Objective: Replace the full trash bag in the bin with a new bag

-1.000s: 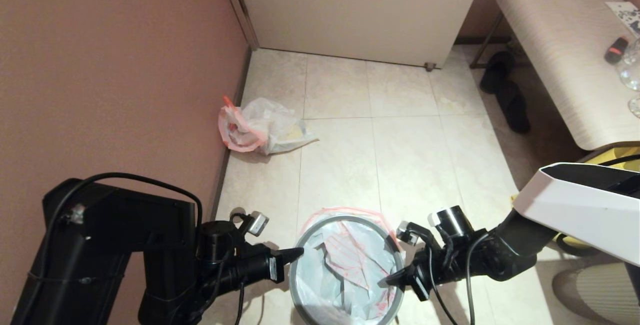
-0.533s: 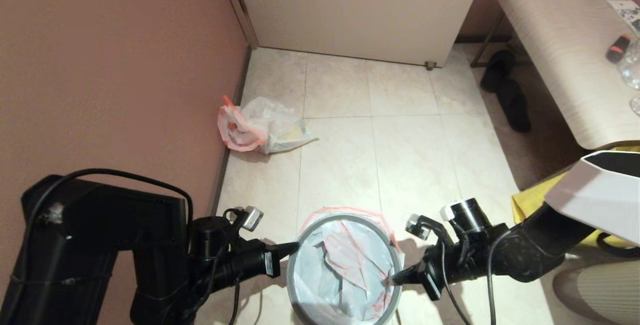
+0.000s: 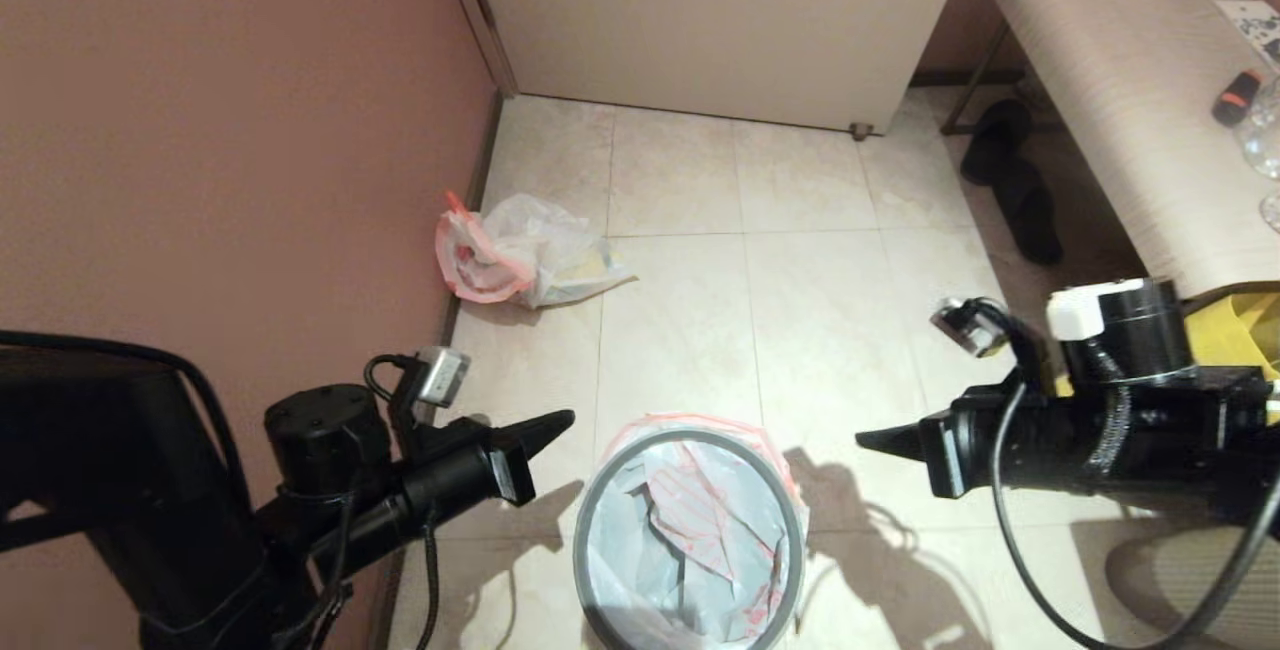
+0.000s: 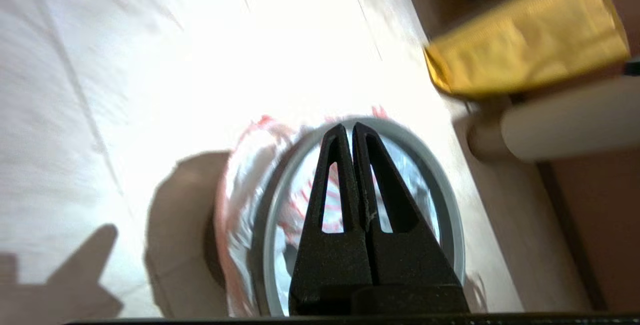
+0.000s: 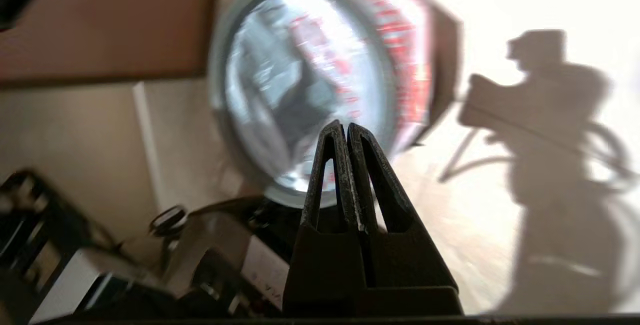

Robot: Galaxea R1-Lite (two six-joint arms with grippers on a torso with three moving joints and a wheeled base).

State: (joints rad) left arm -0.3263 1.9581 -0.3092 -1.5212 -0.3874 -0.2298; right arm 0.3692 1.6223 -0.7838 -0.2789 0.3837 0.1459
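At the bottom centre of the head view stands the bin (image 3: 600, 620), lined with the new bag (image 3: 700, 540) under its grey ring. The left gripper (image 3: 565, 419) and right gripper (image 3: 865, 440) hang on either side, fingers pressed together, holding nothing. The full trash bag (image 3: 520, 255) lies left of centre, against the wall.

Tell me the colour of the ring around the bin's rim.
Grey; the ring on the bin shows best in the head view.
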